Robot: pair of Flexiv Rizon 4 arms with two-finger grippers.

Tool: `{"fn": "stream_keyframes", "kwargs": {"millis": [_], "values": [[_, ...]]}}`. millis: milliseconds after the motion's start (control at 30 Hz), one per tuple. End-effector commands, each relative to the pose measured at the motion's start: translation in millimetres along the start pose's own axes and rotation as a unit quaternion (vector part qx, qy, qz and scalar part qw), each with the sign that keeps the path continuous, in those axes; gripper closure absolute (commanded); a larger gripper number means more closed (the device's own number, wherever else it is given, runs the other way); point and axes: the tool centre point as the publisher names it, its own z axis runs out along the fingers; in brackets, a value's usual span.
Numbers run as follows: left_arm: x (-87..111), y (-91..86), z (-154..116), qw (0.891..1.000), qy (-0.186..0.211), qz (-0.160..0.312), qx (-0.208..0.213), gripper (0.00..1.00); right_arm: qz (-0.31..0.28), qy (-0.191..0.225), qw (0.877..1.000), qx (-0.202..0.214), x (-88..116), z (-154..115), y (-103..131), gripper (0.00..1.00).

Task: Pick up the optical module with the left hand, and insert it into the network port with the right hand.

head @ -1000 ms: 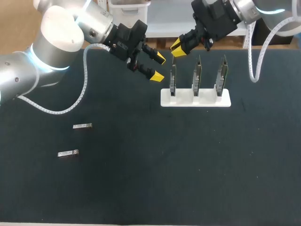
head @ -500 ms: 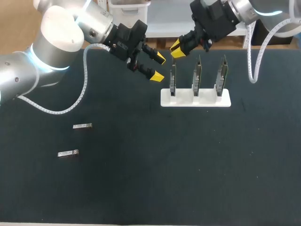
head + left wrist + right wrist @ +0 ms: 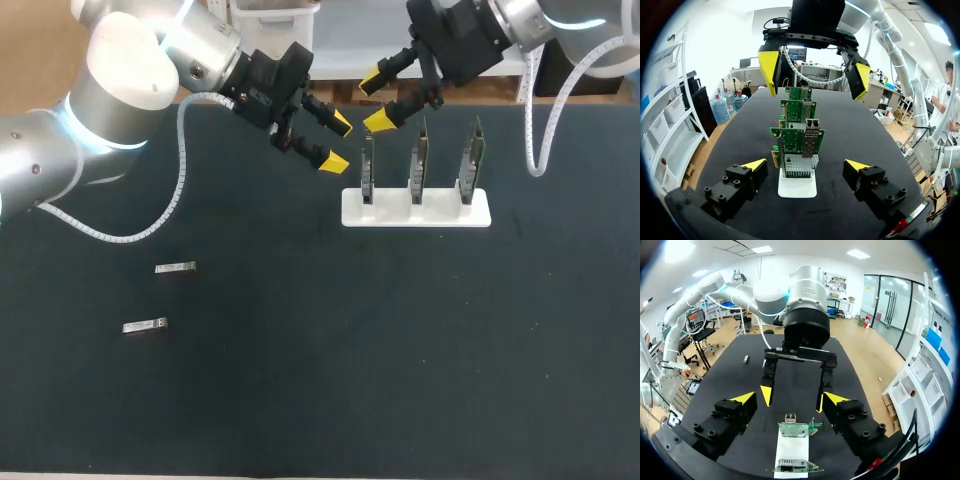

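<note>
Module [image 3: 175, 267] lies flat on the left of the table [image 3: 300, 380], with a second module [image 3: 144, 326] near it and closer to the robot. Both are well apart from either gripper. Left gripper [image 3: 338, 142] is spread wide and empty, hovering just left of the white stand [image 3: 415, 212] of upright cards [image 3: 417, 160]. Right gripper [image 3: 376, 100] is also spread wide, holding nothing, above the leftmost card [image 3: 368, 168].

Optical modules, two: small silver bars lying flat on the table [image 3: 300, 380], well left of the stand; far module [image 3: 175, 267] and near module [image 3: 145, 326], roughly parallel, apart. Network cards [image 3: 419, 160], three: green boards upright in a row in a white stand [image 3: 392, 212]; metal port [image 3: 811, 125] on a card.
</note>
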Motion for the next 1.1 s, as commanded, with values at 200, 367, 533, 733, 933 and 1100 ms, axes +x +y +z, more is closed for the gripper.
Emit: {"fn": "stream_keyframes", "kwargs": {"millis": [200,367,533,733,933,1100], "values": [[-0.7,1.6,0.0,1.000,0.002,-0.001,0.002,0.00,0.000,0.004,1.000,-0.010,3.2,7.5,-1.8,1.00],[-0.7,1.6,0.0,1.000,0.002,-0.001,0.002,0.00,0.002,0.009,1.000,-0.013,6.6,11.4,-1.3,1.00],[-0.7,1.6,0.0,1.000,0.002,-0.001,0.002,0.00,0.006,0.013,1.000,-0.014,10.4,13.4,-1.3,1.00],[-0.7,1.6,0.0,1.000,0.002,-0.001,0.002,0.00,0.009,0.015,1.000,-0.010,12.3,13.2,-1.3,1.00],[-0.7,1.6,0.0,1.000,0.002,-0.001,0.002,0.00,0.013,0.017,1.000,-0.008,15.3,14.1,-1.2,1.00],[-0.7,1.6,0.0,1.000,0.002,-0.001,0.002,0.00,0.015,0.020,1.000,-0.008,17.4,15.4,-1.5,1.00]]}}
